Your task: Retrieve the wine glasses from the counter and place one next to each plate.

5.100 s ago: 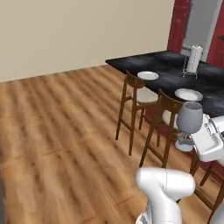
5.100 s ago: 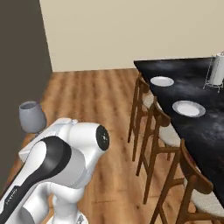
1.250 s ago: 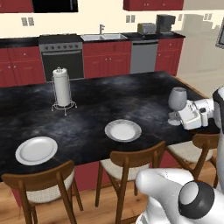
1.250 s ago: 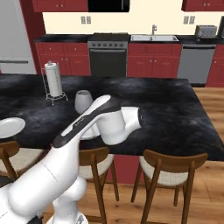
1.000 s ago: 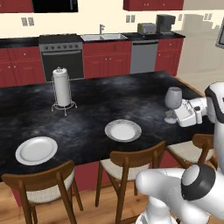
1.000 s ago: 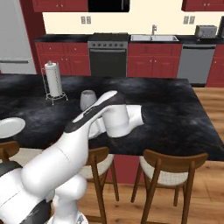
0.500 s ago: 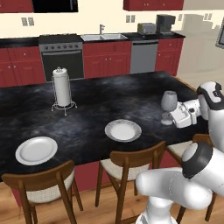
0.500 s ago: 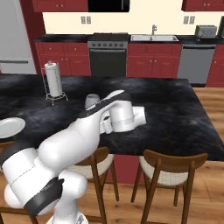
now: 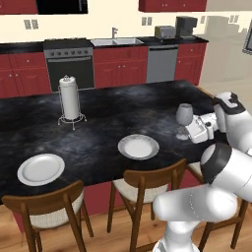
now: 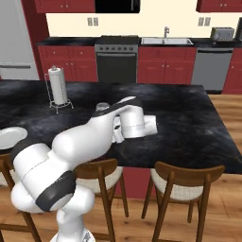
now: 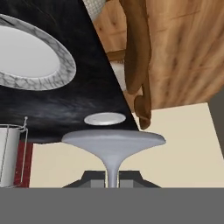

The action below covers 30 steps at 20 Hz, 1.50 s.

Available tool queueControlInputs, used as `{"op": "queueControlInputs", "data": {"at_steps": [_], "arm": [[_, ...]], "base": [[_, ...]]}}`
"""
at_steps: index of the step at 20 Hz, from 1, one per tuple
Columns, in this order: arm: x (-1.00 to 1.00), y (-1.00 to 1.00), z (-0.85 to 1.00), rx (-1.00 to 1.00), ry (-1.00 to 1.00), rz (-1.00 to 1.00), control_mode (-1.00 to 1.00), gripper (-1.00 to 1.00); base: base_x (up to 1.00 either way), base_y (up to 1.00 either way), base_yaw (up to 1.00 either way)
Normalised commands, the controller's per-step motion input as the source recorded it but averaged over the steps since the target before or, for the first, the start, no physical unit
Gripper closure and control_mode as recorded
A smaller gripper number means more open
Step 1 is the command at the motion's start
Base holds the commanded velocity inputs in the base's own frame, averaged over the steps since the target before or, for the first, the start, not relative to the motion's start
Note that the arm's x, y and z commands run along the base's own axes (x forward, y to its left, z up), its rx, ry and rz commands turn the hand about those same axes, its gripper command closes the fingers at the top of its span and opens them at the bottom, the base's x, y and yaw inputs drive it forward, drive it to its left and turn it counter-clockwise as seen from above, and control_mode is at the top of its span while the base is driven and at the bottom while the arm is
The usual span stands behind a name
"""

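Observation:
A grey-blue wine glass (image 9: 184, 114) stands upright low over the black island top (image 9: 98, 123), to the right of the nearer white plate (image 9: 138, 146). My gripper (image 9: 187, 131) is shut on its stem. In the hand view the stem (image 11: 112, 171) runs between my fingertips (image 11: 93, 177), with the round foot (image 11: 113, 139) spread just beyond. I cannot tell whether the foot touches the stone. A second plate (image 9: 41, 169) lies at the island's left front. From the right base view my arm hides most of the glass (image 10: 101, 107). The counter (image 9: 162, 39) with its sink runs along the back wall.
A paper-towel roll (image 9: 70, 97) on a wire stand is at the island's back left. Wooden chairs (image 9: 147, 184) line the near edge, one chair back (image 11: 138, 57) close in the hand view. Stove (image 9: 69, 61) and dishwasher (image 9: 161, 64) sit behind.
Since five seconds ago the base has driven round to face the island. Over the last second my arm carried the glass leftward and a little lower, closer to the nearer plate.

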Motion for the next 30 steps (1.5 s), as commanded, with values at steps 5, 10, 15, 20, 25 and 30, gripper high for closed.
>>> {"op": "queueControlInputs", "data": {"at_steps": [5,10,15,20,25,30], "arm": [[0.39,0.0,-0.15,0.0,0.0,0.0,-1.0,1.0],[0.31,-0.01,-0.19,0.0,0.0,0.0,-1.0,1.0],[0.13,-0.15,-0.26,0.0,-0.01,0.0,-1.0,1.0],[0.07,-0.25,-0.25,0.0,0.0,0.0,-1.0,1.0],[0.16,-0.03,-0.19,0.0,-0.02,0.0,-1.0,1.0],[0.29,0.06,-0.15,0.0,-0.03,0.0,-1.0,1.0]], "base": [[0.0,0.0,0.0],[0.0,0.0,0.0],[0.0,0.0,0.0],[0.0,0.0,0.0],[0.0,0.0,0.0],[0.0,0.0,0.0]]}}
